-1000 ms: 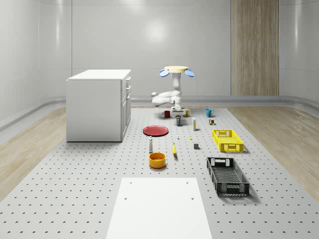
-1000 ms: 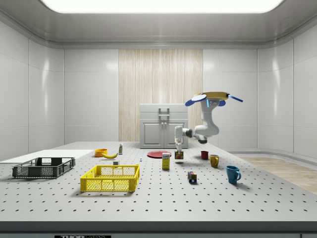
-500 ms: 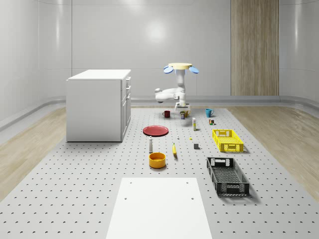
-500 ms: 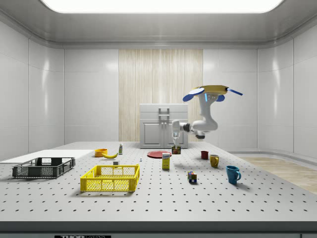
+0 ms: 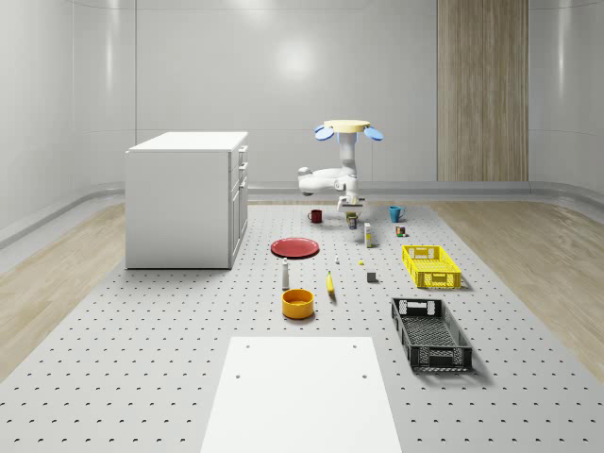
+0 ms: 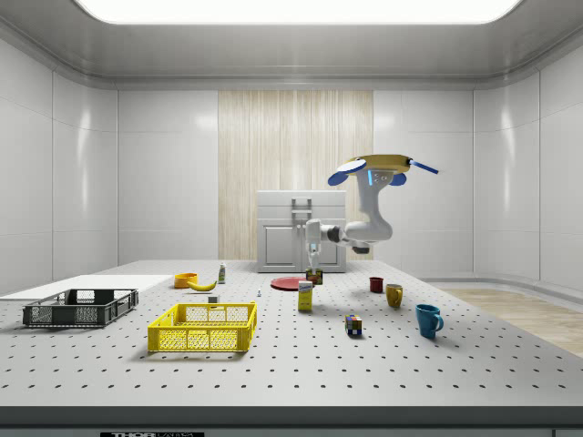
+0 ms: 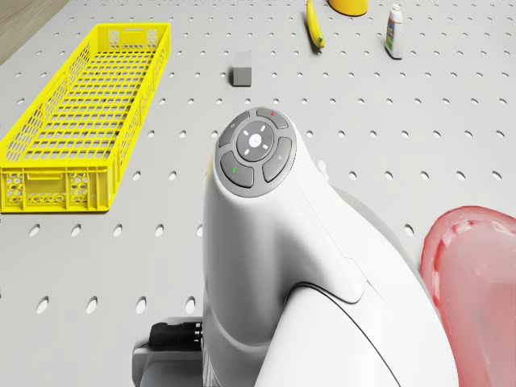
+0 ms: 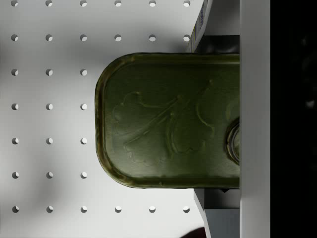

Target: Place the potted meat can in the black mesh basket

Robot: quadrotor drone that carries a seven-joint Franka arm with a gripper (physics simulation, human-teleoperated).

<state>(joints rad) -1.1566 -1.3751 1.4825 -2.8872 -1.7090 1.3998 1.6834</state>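
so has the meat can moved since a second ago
Yes. In the side view the meat can, held in the gripper, has risen off the table and shifted toward that view's left, nearer the yellow box.

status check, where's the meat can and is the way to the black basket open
Gripper shut on potted meat can, lifted off the table. Drone hovers over the far end. Black mesh basket far off; yellow crate lies between.

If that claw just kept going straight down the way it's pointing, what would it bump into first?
The gripper already holds the green can, which fills its path. Straight below that lies the perforated table, beside the red plate; how much gap remains is hard to judge. The drone hovers above.
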